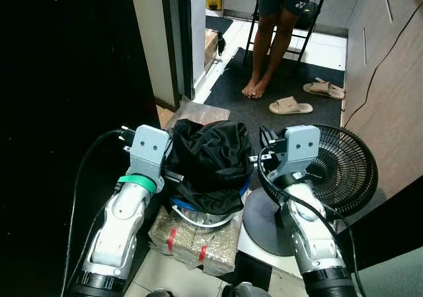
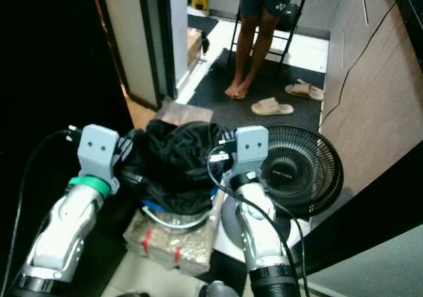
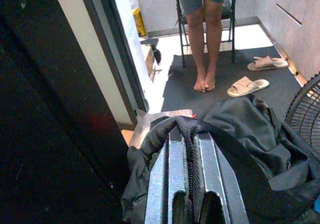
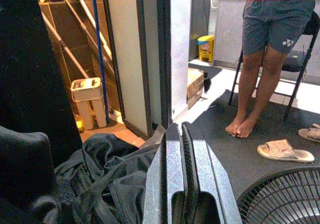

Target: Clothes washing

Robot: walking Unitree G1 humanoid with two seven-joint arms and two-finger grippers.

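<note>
Your left gripper [image 3: 189, 134] was clamped on a fold of the black clothes [image 1: 210, 158], its fingers [image 3: 172, 174] pressed together with fabric draped over their tips. The clothes sat heaped in a blue-rimmed basket [image 1: 192, 212] between your two arms, just beside the black floor fan [image 1: 344, 168]. Your right gripper [image 4: 180, 134] had its fingers drawn together with nothing between them, poised at the pile's edge, while a barefoot person [image 1: 268, 52] stood beyond by tan sandals [image 1: 289, 105].

Dark carpet [image 1: 264, 118] runs past a doorframe [image 1: 173, 39] to white tiles [image 1: 324, 49], beside wood-panelled wall [image 1: 380, 79].
</note>
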